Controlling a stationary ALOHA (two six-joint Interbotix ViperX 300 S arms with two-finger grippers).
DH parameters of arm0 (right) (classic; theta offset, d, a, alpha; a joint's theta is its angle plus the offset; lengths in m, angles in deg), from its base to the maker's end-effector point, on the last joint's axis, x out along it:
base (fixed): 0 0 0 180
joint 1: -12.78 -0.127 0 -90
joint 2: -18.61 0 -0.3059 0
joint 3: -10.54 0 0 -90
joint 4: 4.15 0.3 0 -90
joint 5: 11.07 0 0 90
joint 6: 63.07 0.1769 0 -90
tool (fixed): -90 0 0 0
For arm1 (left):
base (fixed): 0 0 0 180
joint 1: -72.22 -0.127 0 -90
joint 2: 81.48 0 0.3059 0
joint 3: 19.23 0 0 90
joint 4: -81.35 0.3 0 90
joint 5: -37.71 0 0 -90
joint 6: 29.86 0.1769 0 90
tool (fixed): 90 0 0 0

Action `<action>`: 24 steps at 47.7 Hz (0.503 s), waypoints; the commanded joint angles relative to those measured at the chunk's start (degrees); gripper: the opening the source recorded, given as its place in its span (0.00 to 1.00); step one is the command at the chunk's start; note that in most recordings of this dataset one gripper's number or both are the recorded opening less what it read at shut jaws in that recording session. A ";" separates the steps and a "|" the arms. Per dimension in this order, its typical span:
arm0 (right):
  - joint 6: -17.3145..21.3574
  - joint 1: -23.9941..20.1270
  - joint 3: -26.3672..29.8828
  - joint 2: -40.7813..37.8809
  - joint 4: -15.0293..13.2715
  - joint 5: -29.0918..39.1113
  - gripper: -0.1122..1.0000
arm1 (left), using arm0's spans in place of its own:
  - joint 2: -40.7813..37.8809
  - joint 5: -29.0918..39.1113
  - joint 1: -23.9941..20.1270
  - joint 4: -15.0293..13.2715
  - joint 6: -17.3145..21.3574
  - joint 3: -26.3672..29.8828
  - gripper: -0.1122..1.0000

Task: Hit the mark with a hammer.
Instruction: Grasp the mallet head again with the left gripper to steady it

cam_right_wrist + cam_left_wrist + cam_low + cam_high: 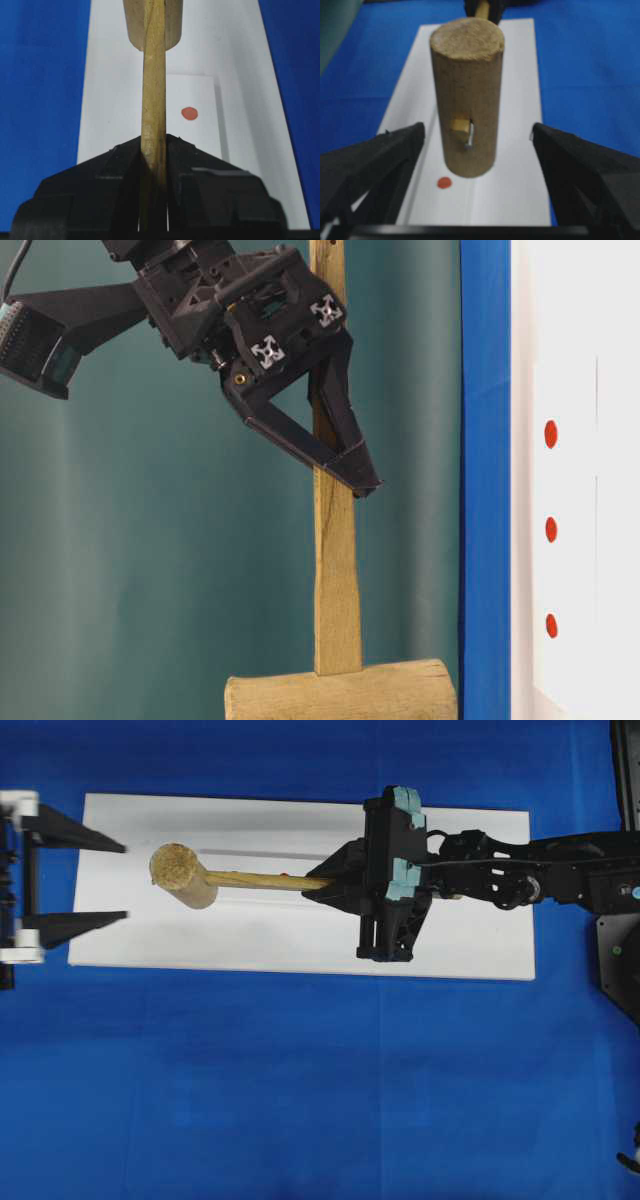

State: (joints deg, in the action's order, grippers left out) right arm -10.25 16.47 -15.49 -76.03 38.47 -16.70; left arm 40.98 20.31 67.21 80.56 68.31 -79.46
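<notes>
Blue worktop. White board flat on it, lengthwise, nearer the far edge. White strip on the board, carrying three red dots in a row.

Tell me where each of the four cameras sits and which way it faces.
Overhead: straight down on the white board; both arms, right pincer shut on the hammer.
Table-level: low and sideways on; hammer handle, right pincer, three red dots.
Left wrist: between the open left pincer fingers at the hammer head and one dot.
Right wrist: along the gripped handle.
Shared: every view shows the hammer.
</notes>
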 commanded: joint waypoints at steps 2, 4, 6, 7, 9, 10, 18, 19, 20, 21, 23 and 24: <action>-0.09 -0.18 1.93 0.79 -0.09 -0.35 0.12 | -6.59 -3.78 -0.09 -0.09 0.00 3.43 0.87; -0.09 -0.18 1.85 0.79 -0.09 -0.35 0.12 | -8.88 -4.48 -0.09 -0.09 0.00 4.39 0.87; -0.09 -0.18 1.85 0.79 -0.09 -0.35 0.12 | -11.69 -4.92 0.00 -0.09 0.00 5.63 0.87; -0.09 -0.18 1.85 0.79 -0.09 -0.44 0.12 | -12.83 -5.01 -0.09 -0.09 0.00 6.24 0.88; -0.09 -0.18 1.85 0.79 -0.09 -0.35 0.12 | -14.85 -5.01 -0.09 -0.09 0.00 7.47 0.89; -0.09 -0.18 1.85 0.79 -0.18 -0.44 0.12 | -15.73 -5.01 -0.09 -0.09 0.00 8.09 0.90; -0.09 -0.26 1.93 0.79 -0.53 -0.44 0.12 | -21.18 -5.01 -0.26 -0.09 0.09 11.95 0.94; -0.09 -0.26 1.85 0.88 -0.62 -0.35 0.12 | -21.62 -4.92 -0.35 -0.09 0.09 12.22 0.94; -0.09 -0.35 1.85 0.88 -0.62 -0.35 0.12 | -21.97 -4.92 -0.44 -0.09 0.09 12.39 0.94; -0.09 -0.44 1.85 0.88 -0.70 -0.35 0.12 | -22.24 -4.92 -0.62 -0.09 0.09 12.66 0.94; -0.09 -0.44 1.85 0.88 -0.70 -0.35 0.12 | -22.85 -5.01 -0.79 -0.09 0.09 13.01 0.94; -0.09 -0.53 1.85 0.79 -0.70 -0.35 0.12 | -22.94 -4.92 -0.88 -0.09 0.00 13.10 0.94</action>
State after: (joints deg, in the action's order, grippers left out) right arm -10.25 16.29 -15.49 -76.03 38.04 -16.70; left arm 18.39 15.82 66.86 80.56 68.31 -68.03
